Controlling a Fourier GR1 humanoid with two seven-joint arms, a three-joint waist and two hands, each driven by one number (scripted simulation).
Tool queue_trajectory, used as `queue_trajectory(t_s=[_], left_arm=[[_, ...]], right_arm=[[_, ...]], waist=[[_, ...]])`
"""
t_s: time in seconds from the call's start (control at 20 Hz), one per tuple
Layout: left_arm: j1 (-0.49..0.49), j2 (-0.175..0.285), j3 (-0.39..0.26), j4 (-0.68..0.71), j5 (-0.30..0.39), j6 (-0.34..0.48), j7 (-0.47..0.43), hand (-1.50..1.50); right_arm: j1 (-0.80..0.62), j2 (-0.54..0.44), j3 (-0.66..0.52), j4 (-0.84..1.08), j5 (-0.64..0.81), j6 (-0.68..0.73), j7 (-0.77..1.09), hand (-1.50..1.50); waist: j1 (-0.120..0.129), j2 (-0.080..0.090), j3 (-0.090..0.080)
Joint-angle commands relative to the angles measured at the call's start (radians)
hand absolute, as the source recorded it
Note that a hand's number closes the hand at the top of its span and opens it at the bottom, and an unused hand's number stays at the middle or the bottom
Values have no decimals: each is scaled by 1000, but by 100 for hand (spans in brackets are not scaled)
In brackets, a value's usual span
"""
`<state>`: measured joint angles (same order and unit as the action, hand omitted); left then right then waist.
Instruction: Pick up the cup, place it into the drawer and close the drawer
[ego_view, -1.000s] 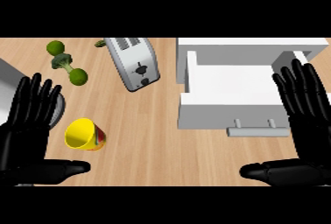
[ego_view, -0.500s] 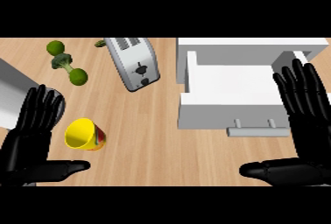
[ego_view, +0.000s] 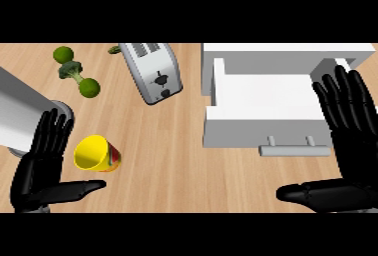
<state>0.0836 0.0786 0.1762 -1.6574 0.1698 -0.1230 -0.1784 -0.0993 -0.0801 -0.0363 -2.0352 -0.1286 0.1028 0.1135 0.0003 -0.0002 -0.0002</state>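
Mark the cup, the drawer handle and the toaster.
cup (ego_view: 91, 153): head view, on its yellow inside.
drawer handle (ego_view: 294, 149): head view, on the middle of the bar.
toaster (ego_view: 150, 70): head view, on its grey body.

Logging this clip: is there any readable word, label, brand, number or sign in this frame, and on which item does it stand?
No readable text anywhere in the head view.
Toaster: dark marks around the lever on its end face, too small to read as letters or numbers.
Yellow cup: a red and green patch on its side, no letters to be made out.
White drawer and its handle: plain, no markings.
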Motion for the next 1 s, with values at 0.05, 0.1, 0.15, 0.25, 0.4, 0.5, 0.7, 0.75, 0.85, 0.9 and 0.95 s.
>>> queue_trajectory(t_s=[0.05,0.1,0.15,0.25,0.4,0.5,0.7,0.75,0.85,0.9,0.95], left_arm=[[-48,66,81,164,23,-56,-87,-150],[-43,26,37,207,-16,-45,-132,-150],[1,47,47,180,0,-80,-123,-150],[-73,51,68,322,-34,-58,-208,-150],[-41,62,73,285,-2,-83,-174,-150],[-98,64,71,371,-13,-78,-194,-150],[-94,54,71,444,-26,-76,-259,-150],[-105,38,62,492,-64,-43,-318,-150],[-146,82,101,563,-12,-96,-324,-150],[-122,61,87,493,-13,-61,-295,-150],[-149,49,80,629,-52,-65,-387,-150]], right_arm=[[-49,-6,-5,-26,-10,-17,68,-150],[-9,21,32,-8,23,-20,27,-150],[-30,18,26,19,44,-27,8,-150],[-18,5,-3,36,8,2,-20,-150],[-100,-36,-58,44,-29,4,47,-150],[-25,-35,-58,-13,-62,32,44,-150],[76,15,27,-74,24,11,4,-150],[-17,-1,-30,-49,-26,-14,60,-150],[24,12,11,-31,8,5,12,-150],[-38,-9,-25,36,-14,19,2,-150],[22,-23,-48,28,-52,62,-34,-150]], waist=[[-1,0,0],[-1,0,0],[1,0,0],[-2,1,0],[1,0,0],[-2,0,0],[-2,0,0],[-2,0,0],[-2,0,0],[0,0,0],[-3,1,0]])
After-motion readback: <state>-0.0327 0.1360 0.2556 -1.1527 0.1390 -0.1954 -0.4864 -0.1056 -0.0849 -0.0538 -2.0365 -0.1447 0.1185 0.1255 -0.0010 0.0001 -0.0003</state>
